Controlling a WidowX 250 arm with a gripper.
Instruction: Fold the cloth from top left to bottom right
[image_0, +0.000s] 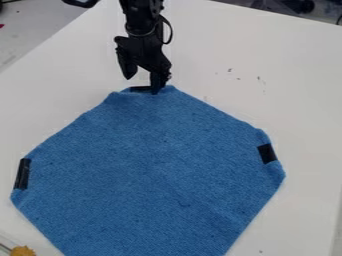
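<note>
The black gripper (142, 84) hangs at the cloth's top edge, its two fingers apart. One fingertip touches the cloth beside a black strip there; the other is up and to the left, over the white table. The blue cloth (150, 170) lies spread out flat, with blunt corners at top, left and right. Black patches mark its left corner (23, 174) and right corner (266, 153). Its lower end runs out of the view.
The white table (220, 55) surrounds the cloth, with small dark marks on it at upper right. A yellow-orange object (23, 251) lies at the bottom left. The table's left edge slants down from the top toward the left.
</note>
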